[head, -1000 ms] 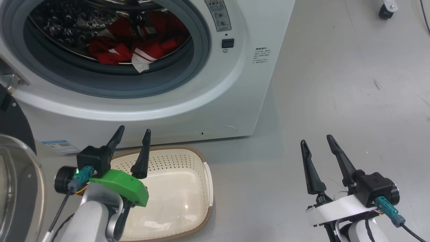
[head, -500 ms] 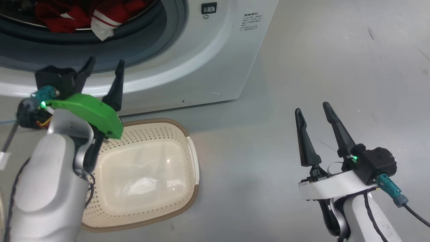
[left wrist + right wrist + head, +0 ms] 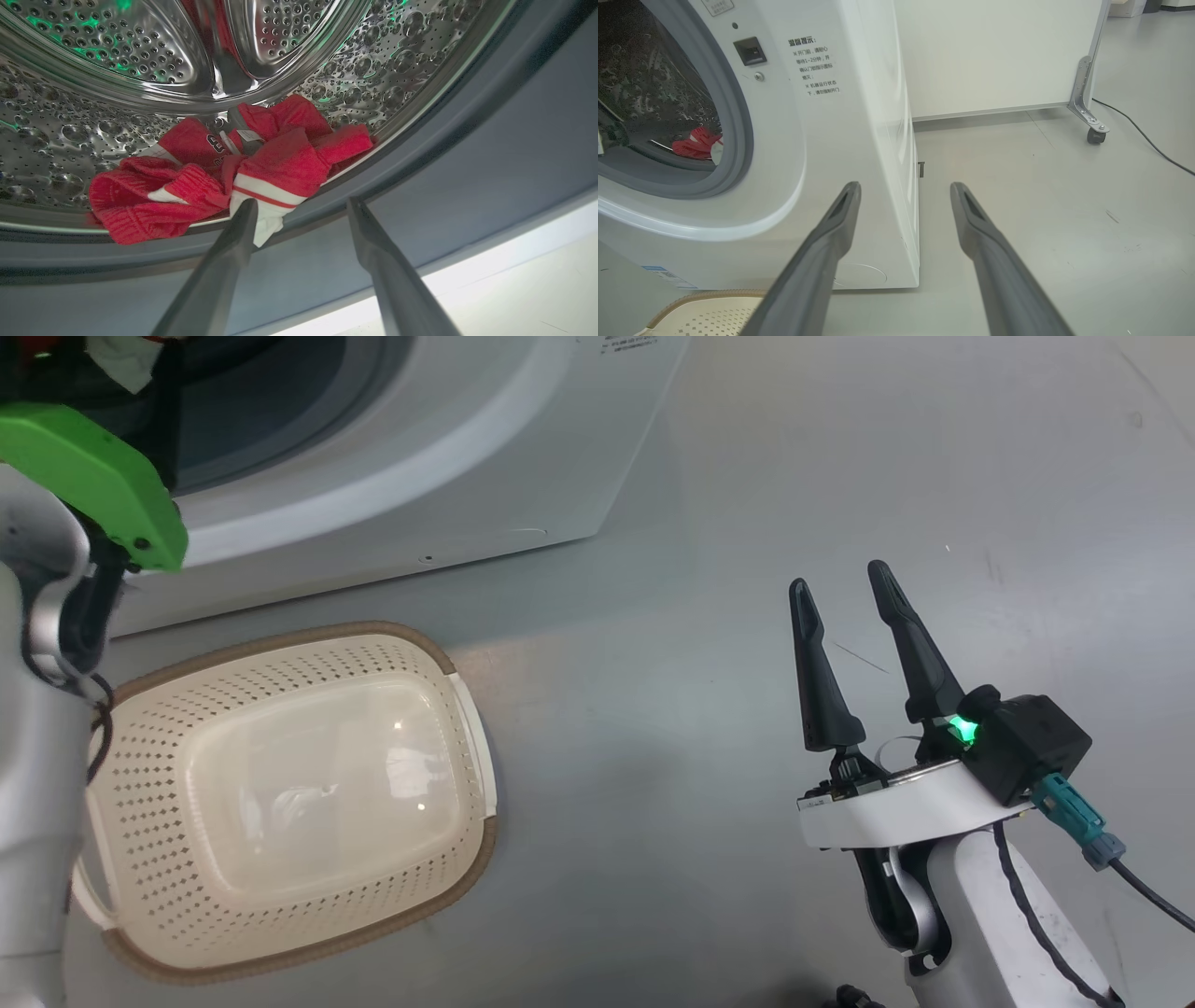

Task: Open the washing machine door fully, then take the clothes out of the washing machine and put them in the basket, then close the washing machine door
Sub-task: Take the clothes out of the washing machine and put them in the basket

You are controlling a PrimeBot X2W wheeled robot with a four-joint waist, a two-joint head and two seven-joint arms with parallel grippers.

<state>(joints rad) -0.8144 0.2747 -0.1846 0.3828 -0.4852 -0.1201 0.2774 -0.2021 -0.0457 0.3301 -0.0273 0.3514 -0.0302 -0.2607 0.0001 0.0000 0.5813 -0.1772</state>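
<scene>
The clothes (image 3: 196, 186), a red bundle with a white cuff, lie at the front lip of the steel drum (image 3: 117, 46) in the washing machine (image 3: 448, 448). My left gripper (image 3: 300, 201) is open just inside the grey gasket (image 3: 467, 163), its left fingertip (image 3: 245, 214) beside the white cuff, and nothing is between the fingers. On the floor in front of the machine sits the cream basket (image 3: 308, 633), with nothing in it. My right gripper (image 3: 837, 575) stands open over bare floor to its right. The washing machine door is out of view.
My left forearm with its green cover (image 3: 93, 485) hangs over the basket's left end. The right wrist view shows the machine's corner (image 3: 896, 140), a white partition on a caster (image 3: 1094, 135) and a cable (image 3: 1148, 144) on the grey floor behind.
The head camera has tilted down, so the machine slid up and partly out of the picture. My left arm has moved from over the basket towards the drum opening. The right gripper has hardly moved.
</scene>
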